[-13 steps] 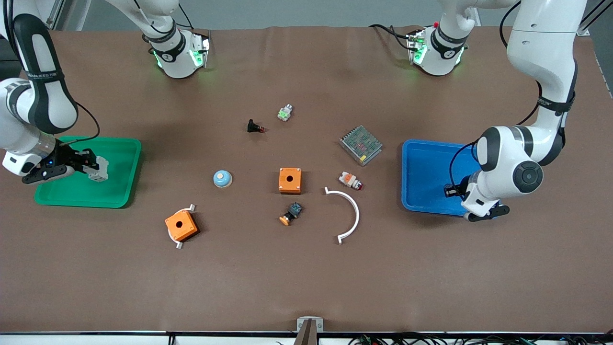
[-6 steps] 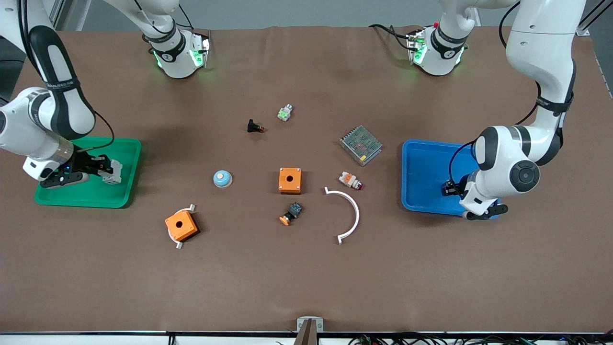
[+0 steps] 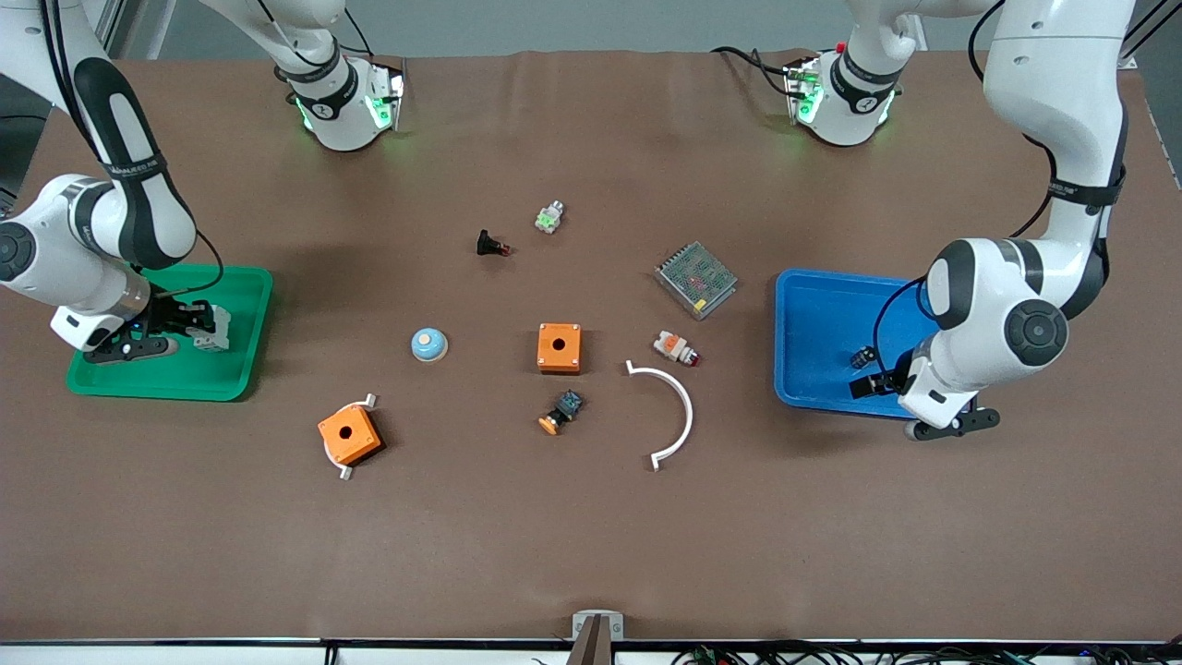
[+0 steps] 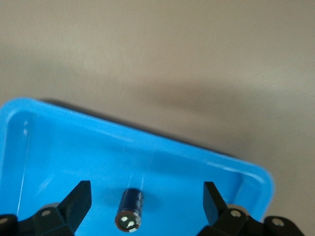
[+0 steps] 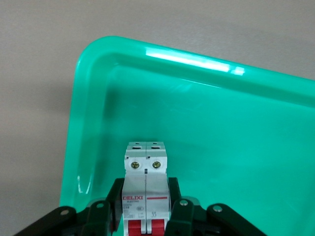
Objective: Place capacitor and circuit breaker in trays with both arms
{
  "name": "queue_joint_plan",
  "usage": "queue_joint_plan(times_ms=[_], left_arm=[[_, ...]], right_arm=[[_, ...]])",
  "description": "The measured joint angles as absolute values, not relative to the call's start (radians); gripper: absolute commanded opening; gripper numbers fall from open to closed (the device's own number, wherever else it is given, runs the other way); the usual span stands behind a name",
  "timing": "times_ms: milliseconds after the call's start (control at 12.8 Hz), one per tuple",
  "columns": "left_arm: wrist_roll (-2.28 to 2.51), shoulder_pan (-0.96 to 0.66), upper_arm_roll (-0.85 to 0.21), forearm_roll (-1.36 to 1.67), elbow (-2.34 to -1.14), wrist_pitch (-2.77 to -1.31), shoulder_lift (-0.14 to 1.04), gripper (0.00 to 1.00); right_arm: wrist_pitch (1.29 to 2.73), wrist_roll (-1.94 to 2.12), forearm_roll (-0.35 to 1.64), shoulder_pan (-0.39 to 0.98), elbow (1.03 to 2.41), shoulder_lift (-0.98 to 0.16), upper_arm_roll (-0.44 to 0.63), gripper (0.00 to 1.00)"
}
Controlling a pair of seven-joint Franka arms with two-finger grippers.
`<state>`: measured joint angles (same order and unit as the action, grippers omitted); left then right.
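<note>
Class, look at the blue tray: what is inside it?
The capacitor lies on the blue tray floor between the left gripper's open fingers, untouched. The arm covers the tray's corner, so anything there stays unseen.

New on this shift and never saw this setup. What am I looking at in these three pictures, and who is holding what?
Two white robot arms work at a brown table. The wide picture looks down from across it; the other two come from cameras on each wrist. The right gripper is shut on the circuit breaker over the green tray. The left gripper is open over the blue tray, where the capacitor lies between its fingers. Other parts lie between the trays, including two orange boxes and a white curved piece.
</note>
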<state>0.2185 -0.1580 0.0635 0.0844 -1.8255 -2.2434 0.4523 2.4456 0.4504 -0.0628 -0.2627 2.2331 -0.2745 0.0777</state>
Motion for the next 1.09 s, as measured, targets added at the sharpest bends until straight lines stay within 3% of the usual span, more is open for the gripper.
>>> queue_joint_plan(times_ms=[156, 234, 312, 391, 469, 781, 1094], left_arm=[[0.218, -0.165, 0.063, 0.084, -1.731, -2.146, 0.441, 1.0], [0.218, -0.163, 0.064, 0.084, -1.668, -2.076, 0.436, 1.0], [0.218, -0.159, 0.068, 0.082, -1.607, -2.018, 0.429, 1.0], [0.218, -0.154, 0.073, 0.066, -1.557, -1.988, 0.417, 1.0], [0.218, -0.149, 0.078, 0.041, -1.522, -1.973, 0.401, 1.0], [0.218, -0.132, 0.086, -0.016, -1.486, -1.909, 0.294, 1.0], [0.12, -0.134, 0.082, -0.059, -1.44, -1.776, 0.236, 1.0]], right_arm=[[2.446, 0.45, -0.067, -0.281, 2.226, -0.278, 0.079, 0.1], [2.446, 0.451, -0.068, -0.288, 2.22, -0.285, 0.08, 0.17], [2.447, 0.451, -0.069, -0.293, 2.213, -0.294, 0.08, 0.64], [2.45, 0.451, -0.07, -0.295, 2.208, -0.304, 0.08, 0.96], [2.453, 0.451, -0.071, -0.295, 2.205, -0.309, 0.08, 1.0], [2.439, 0.452, -0.074, -0.297, 2.18, -0.311, 0.08, 1.0], [2.174, 0.463, -0.076, -0.281, 2.016, -0.31, 0.066, 1.0]])
